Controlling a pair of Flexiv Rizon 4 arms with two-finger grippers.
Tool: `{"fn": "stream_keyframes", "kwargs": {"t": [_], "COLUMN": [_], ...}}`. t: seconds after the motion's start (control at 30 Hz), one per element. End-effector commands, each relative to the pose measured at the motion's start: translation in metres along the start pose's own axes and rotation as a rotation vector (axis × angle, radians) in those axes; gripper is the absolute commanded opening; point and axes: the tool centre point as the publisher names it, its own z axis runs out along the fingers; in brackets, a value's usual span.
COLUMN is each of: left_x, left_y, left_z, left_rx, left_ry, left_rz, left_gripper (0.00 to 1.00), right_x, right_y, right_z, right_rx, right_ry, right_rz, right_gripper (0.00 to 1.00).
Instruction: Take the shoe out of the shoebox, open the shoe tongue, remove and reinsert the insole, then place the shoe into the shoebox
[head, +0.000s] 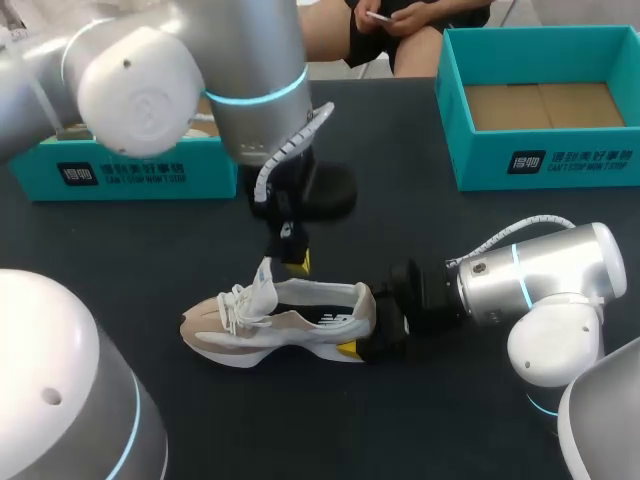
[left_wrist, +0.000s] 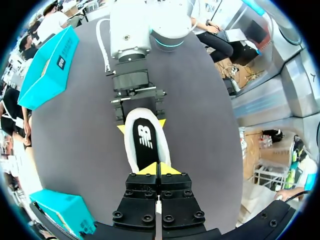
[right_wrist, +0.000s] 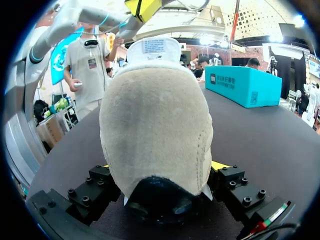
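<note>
Holding the shoe (head: 280, 322) on the table (head: 420, 420), well apart from the shoebox (head: 540, 105), the right gripper (head: 370, 325) clamped its heel; the left gripper (head: 293, 262), fingers shut, was above the raised tongue (head: 265, 278). Drawing the tongue gently toeward, with the heel braced, would best expose the insole (left_wrist: 146, 142).

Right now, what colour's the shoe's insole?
Black insole with white logo; clearest in left wrist view.

Robot demo space: left arm (head: 250, 70), right arm (head: 545, 275), black table (head: 400, 180), shoebox (head: 600, 165).
</note>
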Motion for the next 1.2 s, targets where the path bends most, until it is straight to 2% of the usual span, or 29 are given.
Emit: {"fn": "stream_keyframes", "kwargs": {"t": [0.03, 0.5, 1.0, 1.2], "left_x": [-0.005, -0.025, -0.025, -0.022], "left_y": [-0.003, -0.006, -0.006, -0.017], "left_z": [0.027, 0.062, 0.065, 0.091], "left_rx": [0.016, 0.001, -0.015, -0.006], "left_ry": [0.022, 0.076, 0.086, 0.124], "left_rz": [-0.003, -0.039, -0.032, -0.003], "left_gripper": [0.00, 0.00, 0.00, 0.00], "right_x": [0.000, 0.000, 0.000, 0.000], "right_y": [-0.002, -0.002, -0.002, -0.002], "right_z": [0.005, 0.005, 0.005, 0.005], "right_rx": [0.004, 0.004, 0.004, 0.004], "right_ry": [-0.002, -0.002, -0.002, -0.002], "right_rz": [0.001, 0.001, 0.001, 0.001], "right_gripper": [0.00, 0.00, 0.00, 0.00]}}
